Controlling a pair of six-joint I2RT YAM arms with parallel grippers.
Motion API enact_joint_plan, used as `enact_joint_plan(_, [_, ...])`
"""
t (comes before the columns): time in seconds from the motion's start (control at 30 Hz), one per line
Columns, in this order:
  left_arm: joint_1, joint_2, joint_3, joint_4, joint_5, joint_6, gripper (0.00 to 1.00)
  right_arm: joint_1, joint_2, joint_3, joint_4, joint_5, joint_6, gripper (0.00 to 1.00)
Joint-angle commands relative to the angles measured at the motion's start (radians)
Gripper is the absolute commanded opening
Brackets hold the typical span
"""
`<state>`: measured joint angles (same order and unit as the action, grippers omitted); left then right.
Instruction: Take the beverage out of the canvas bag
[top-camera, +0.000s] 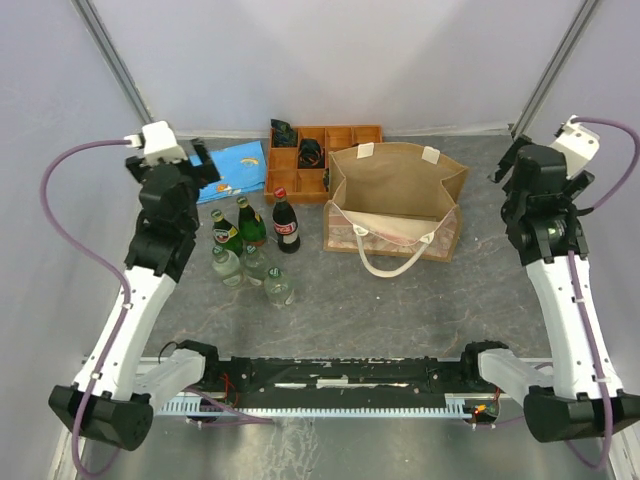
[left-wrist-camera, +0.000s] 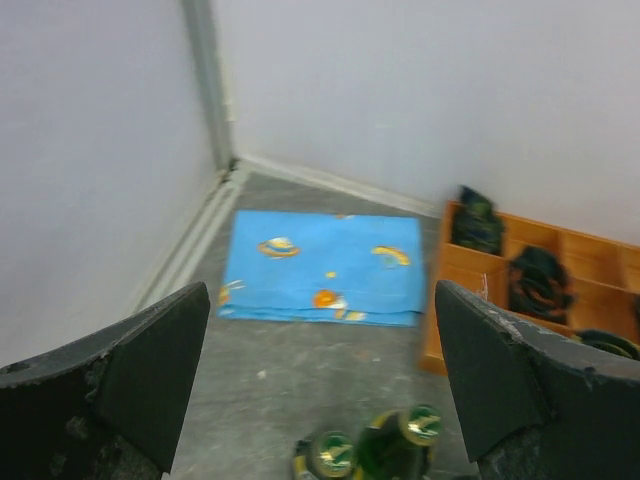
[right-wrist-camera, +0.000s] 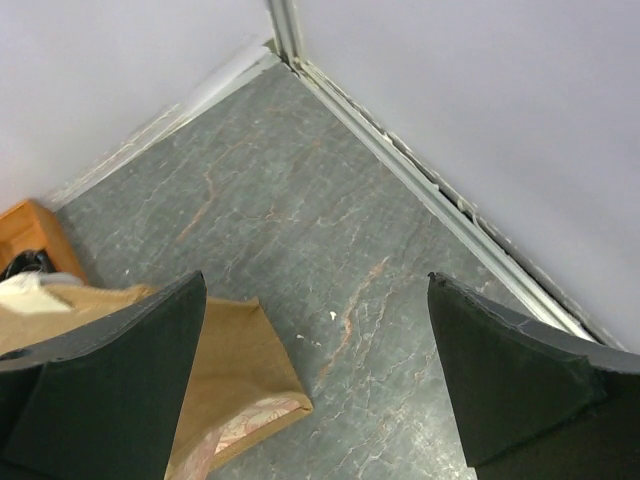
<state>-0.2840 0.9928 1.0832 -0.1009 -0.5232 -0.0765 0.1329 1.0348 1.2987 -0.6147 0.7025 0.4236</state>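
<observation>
1. Nearest the lens, the left arm base (top-camera: 100, 412) and right arm base (top-camera: 580, 410) sit at the table's near edge. Both arms reach up towards the far corners.
2. Left gripper (left-wrist-camera: 322, 300): jaws spread wide, nothing between them. It hangs above the far-left table, over the bottles (top-camera: 250, 250), whose caps show at the bottom of the left wrist view. The blue pouch (left-wrist-camera: 320, 265) and orange tray (left-wrist-camera: 540, 270) lie beyond.
3. Right gripper (right-wrist-camera: 315, 290): jaws likewise wide, released, holding nothing. It looks down at bare table near the far-right corner.
4. Canvas bag (top-camera: 395, 200) stands upright at centre-right, just right of the bottles and in front of the tray. Its long axis runs left to right and its mouth points straight up. The near handle (top-camera: 395, 262) flops forward onto the table.
5. Key relation: the bag lies inboard and slightly nearer than the right gripper, so the right arm is the closer one. The left gripper is well apart from it.
6. Bottles stand upright outside the bag, long axes vertical, with the cola bottle (top-camera: 286, 222) nearest it. No beverage shows inside the bag from above.
7. Judgement: removal looks complete.
</observation>
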Motion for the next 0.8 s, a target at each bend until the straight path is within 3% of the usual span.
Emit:
enact_joint_plan(0.0, [0.158, -0.035, 0.054, -0.157, -0.075, -0.114, 0.99, -0.159, 0.032, 0.016, -0.039, -0.163, 0.108, 0.99])
enact_joint_plan(0.1, [0.322, -0.034, 0.067, -0.281, -0.059, -0.184, 0.99, -0.234, 0.037, -0.001, -0.051, -0.22, 0.165, 0.99])
enact_joint_plan(0.27, [0.539, -0.035, 0.052, -0.416, 0.099, -0.268, 0.99, -0.241, 0.025, -0.015, -0.044, -0.147, 0.126, 0.99])
enact_joint_plan(0.6, [0.551, -0.275, -0.087, -0.323, -0.029, -0.249, 0.99, -0.242, 0.0, -0.047, -0.013, -0.118, 0.104, 0.99])
enact_joint_plan(0.77, [0.547, -0.299, -0.078, -0.343, -0.073, -0.226, 0.99, -0.241, 0.017, -0.046, -0.017, -0.146, 0.113, 0.99])
